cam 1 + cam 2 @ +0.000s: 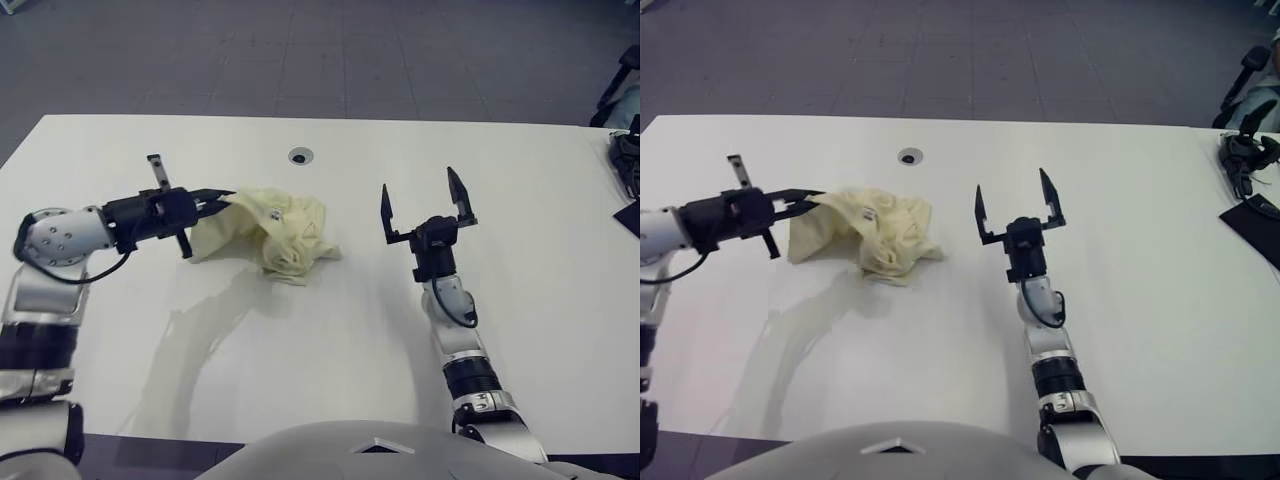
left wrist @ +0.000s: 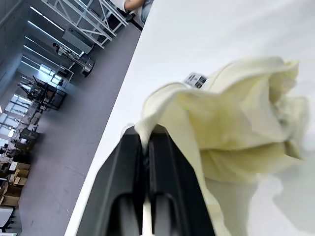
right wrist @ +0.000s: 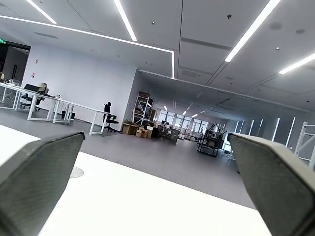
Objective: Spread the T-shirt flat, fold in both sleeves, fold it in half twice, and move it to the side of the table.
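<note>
A pale yellow T-shirt point(image 1: 275, 232) lies crumpled in a heap on the white table point(image 1: 330, 350), left of the middle. My left gripper point(image 1: 222, 199) is shut on the shirt's left edge and holds that edge lifted off the table; the wrist view shows the cloth point(image 2: 231, 123) pinched between the black fingers point(image 2: 162, 162). My right gripper point(image 1: 428, 200) stands open to the right of the shirt, fingers pointing up, a hand's width from the cloth, with nothing between them. The shirt's sleeves and collar are hidden in the folds.
A round cable hole point(image 1: 300, 155) sits in the table behind the shirt. Dark objects point(image 1: 1245, 155) and a black flat item point(image 1: 1255, 225) lie at the far right edge. Bare table stretches in front of the shirt and around the right arm.
</note>
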You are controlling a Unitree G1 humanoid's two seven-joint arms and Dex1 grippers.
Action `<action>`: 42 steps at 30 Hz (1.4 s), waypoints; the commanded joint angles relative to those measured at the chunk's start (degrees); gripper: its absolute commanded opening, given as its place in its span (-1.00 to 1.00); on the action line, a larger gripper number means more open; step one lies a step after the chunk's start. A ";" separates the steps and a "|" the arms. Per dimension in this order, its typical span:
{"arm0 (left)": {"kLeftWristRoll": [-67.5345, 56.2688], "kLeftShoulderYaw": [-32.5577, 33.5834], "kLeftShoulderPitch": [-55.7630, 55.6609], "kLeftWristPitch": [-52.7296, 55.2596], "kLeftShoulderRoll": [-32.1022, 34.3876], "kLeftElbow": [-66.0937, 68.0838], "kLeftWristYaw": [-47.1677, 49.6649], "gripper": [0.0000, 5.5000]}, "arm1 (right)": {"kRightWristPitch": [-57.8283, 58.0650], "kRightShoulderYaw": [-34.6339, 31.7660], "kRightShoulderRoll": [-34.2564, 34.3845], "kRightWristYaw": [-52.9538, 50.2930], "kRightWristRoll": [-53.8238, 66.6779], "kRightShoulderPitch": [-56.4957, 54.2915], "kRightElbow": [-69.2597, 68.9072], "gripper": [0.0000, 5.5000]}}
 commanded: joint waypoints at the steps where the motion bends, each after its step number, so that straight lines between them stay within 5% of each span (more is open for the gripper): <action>1: 0.53 6.52 16.79 3.92 4.50 -13.31 -1.61 -0.99 | 2.56 4.40 -5.07 8.98 0.75 2.07 -6.40 0.96; 6: 5.37 12.89 35.65 3.58 3.00 -21.99 -0.81 -0.99 | 5.24 11.09 -14.61 27.28 9.30 5.52 -13.65 0.96; 12: 10.58 11.28 40.96 2.64 1.95 -24.52 1.54 -0.99 | 5.59 18.32 -18.70 34.93 2.87 7.31 -16.19 0.96; 19: 8.42 10.98 35.13 1.56 -0.74 -22.24 5.79 -0.99 | -7.26 23.29 -16.44 13.02 -31.45 3.98 -9.17 0.96; 25: -3.69 12.85 35.77 5.53 -1.30 -27.61 3.87 -0.99 | -4.97 31.02 -18.65 -10.76 -59.00 -3.90 -6.78 0.96; 32: -17.86 16.88 34.01 11.98 -0.82 -32.56 3.20 -0.99 | -0.75 36.32 -17.11 -27.12 -66.83 -7.99 -4.05 0.96; 42: -19.21 15.48 26.65 16.57 -2.17 -32.88 6.43 -0.99 | -1.84 38.82 -16.63 -29.43 -58.51 -7.62 -0.94 0.96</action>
